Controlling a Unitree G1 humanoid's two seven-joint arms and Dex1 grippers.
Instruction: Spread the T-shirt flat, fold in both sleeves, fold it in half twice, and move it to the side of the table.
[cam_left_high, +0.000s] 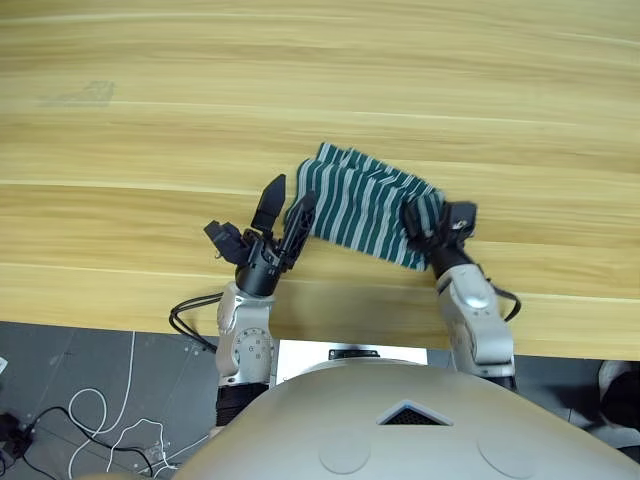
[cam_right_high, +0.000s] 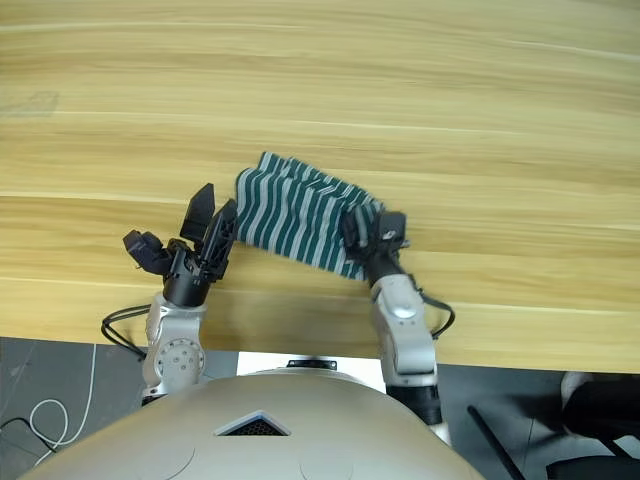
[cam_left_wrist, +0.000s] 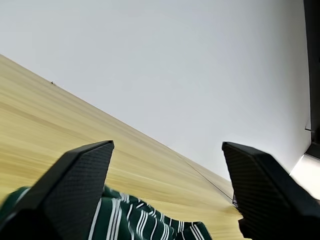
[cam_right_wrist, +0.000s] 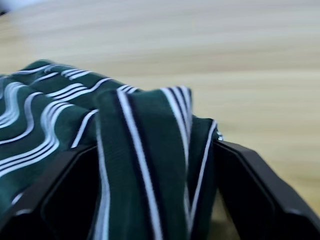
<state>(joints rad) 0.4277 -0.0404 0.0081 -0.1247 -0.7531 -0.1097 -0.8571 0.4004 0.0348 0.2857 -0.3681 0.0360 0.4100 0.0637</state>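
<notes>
the green-and-white striped t-shirt lies folded small near the front edge of the pale wooden bench. right fingers grip its right end; left fingers stand wide beside it. folding looks done; next, slide it sideways.

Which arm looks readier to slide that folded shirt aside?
Right: the right gripper is shut on the shirt at its edge; the left gripper stands open beside it, holding nothing.

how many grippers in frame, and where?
2. Left gripper is open at the T-shirt's left end; right gripper is shut on its right end. Both in full view, none hidden.
</notes>
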